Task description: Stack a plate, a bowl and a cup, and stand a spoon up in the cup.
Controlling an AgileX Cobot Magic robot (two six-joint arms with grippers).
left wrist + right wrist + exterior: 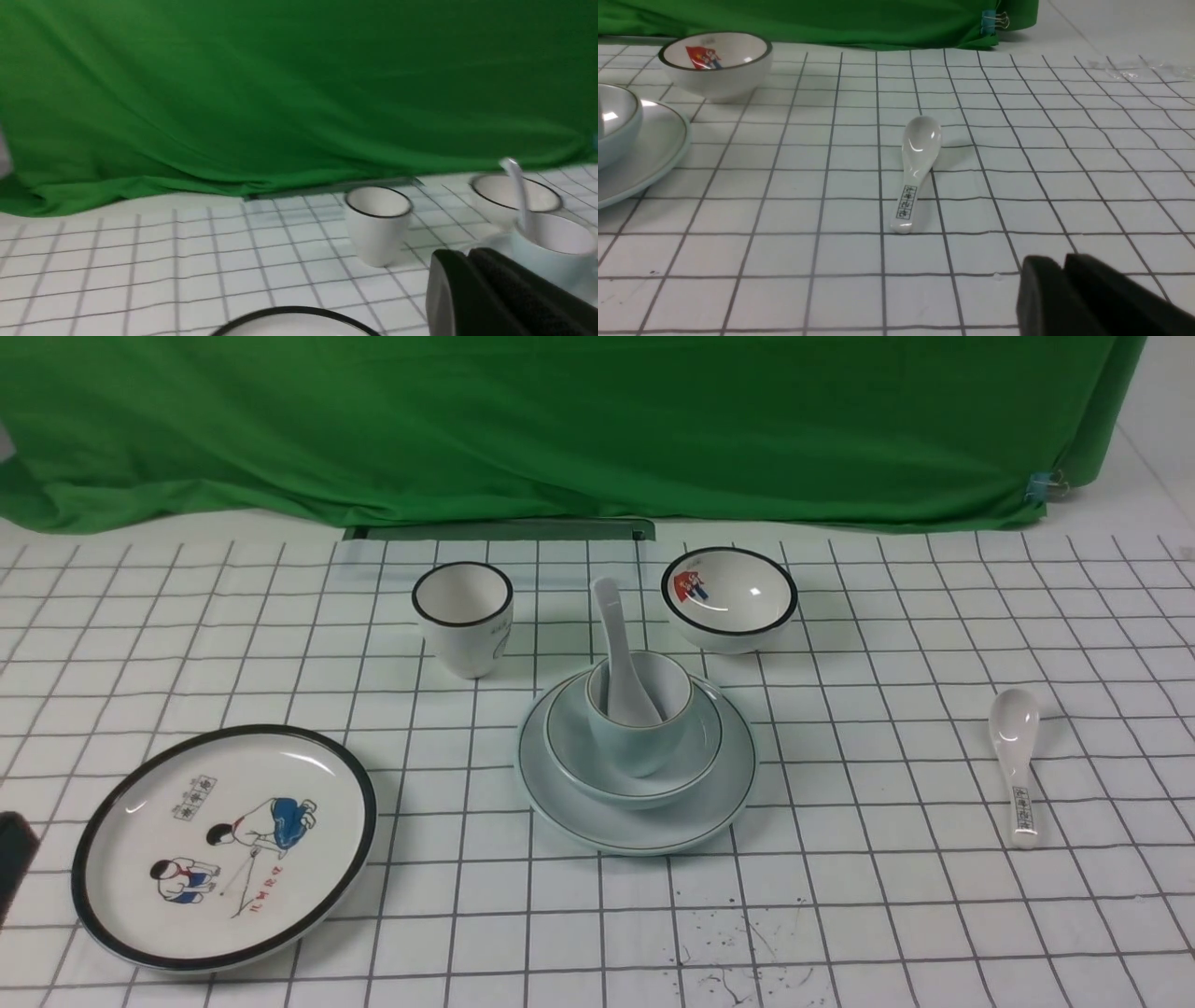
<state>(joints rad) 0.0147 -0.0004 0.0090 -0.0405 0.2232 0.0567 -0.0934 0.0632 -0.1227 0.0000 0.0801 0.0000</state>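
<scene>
From the front, we have the plate [569,807] at the middle of the gridded tablecloth [840,915], the bowl [695,747] sitting on it, the cup [644,747] inside the bowl, and the spoon [619,644] standing in the cup, handle leaning far and a touch left. Around the stack we see a black-rimmed cup [464,619] far left, a cartoon bowl [729,598] far right, a cartoon plate [224,845] near left and a printed spoon [1017,761] lying well off to the right. Only a dark sliver shows at the left edge of this view, too little for us to name, and neither claw is seen here. Over to the left wrist view: we catch the left gripper [472,298] as two dark fingers pressed together, nothing between them, with the cup [553,247] and spoon [518,196] just beyond it toward the right; the picture is blurred, and the plate and bowl beneath are hard to make out. Now the right wrist view: the right gripper [1064,294] is likewise closed on nothing, cut off by the frame, and the plate [649,154] and bowl [619,121] lie well away to the left, both cropped, cup and spoon unseen.
</scene>
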